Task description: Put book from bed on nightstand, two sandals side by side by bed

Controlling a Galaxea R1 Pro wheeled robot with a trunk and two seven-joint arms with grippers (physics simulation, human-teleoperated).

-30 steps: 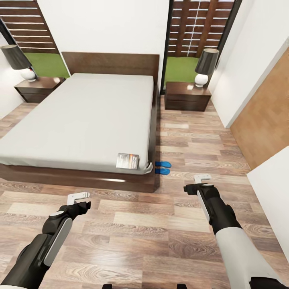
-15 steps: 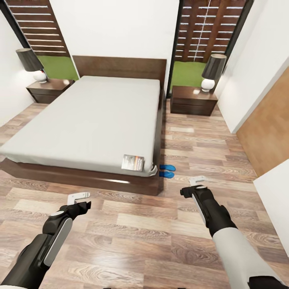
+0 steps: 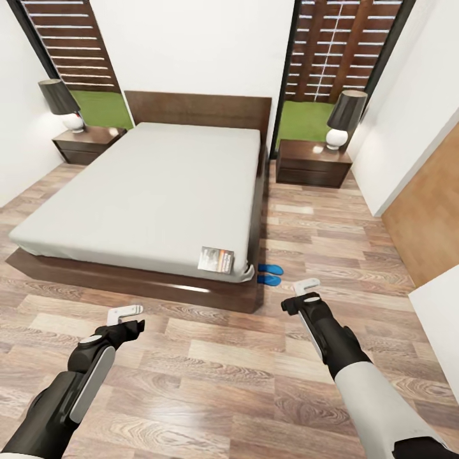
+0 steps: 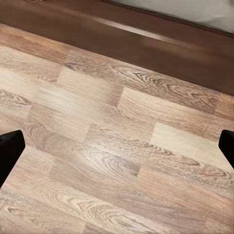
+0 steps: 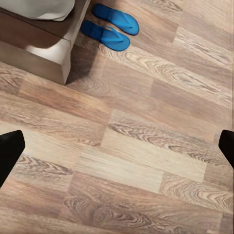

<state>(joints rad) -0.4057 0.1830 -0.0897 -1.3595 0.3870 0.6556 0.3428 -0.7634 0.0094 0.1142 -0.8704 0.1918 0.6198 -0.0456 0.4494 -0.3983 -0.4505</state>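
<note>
Whole view has shifted over last second: camera moving, robot turning left. Book [image 3: 216,260] on mattress corner, ahead of right hand [image 3: 305,288]; sandals [image 3: 269,274] just beyond. Left hand [image 3: 124,313] and right hand both wide, empty. Nothing grasped yet.

I've got bare plank floor [image 3: 217,357] ahead of both end effectors. The bed [image 3: 146,191] frame's foot corner blocks the way at centre. The aisle along its right side is open except the sandals [image 3: 269,274] by that corner; the nightstand [image 3: 313,164] closes the far end.
</note>
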